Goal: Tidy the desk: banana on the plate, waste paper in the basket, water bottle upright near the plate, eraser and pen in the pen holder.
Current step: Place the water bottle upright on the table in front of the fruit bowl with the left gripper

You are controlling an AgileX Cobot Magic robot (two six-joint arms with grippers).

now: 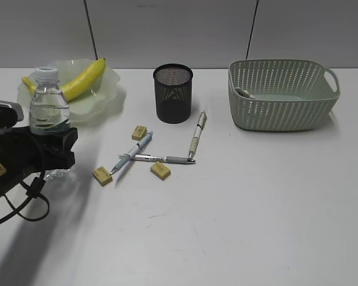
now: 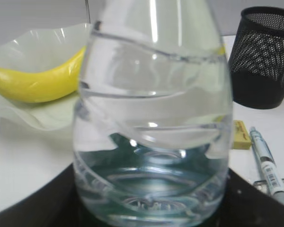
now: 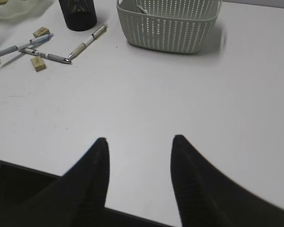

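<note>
The clear water bottle (image 1: 48, 107) stands upright by the plate, and my left gripper (image 1: 52, 144) is shut on its lower body. The bottle fills the left wrist view (image 2: 151, 118). The banana (image 1: 83, 79) lies on the ruffled green plate (image 1: 110, 95). A scrap of waste paper (image 1: 244, 92) lies inside the basket (image 1: 283, 104). Three pens (image 1: 131, 153) (image 1: 161, 158) (image 1: 197, 134) and three erasers (image 1: 139, 132) (image 1: 102, 175) (image 1: 160, 170) lie on the desk in front of the black mesh pen holder (image 1: 173, 94). My right gripper (image 3: 139, 142) is open and empty over the desk's near edge.
The white desk (image 1: 256, 202) stretches bare of objects from the pens to the front and right. A grey wall stands behind the desk. My left arm's cable (image 1: 30, 202) loops at the left edge.
</note>
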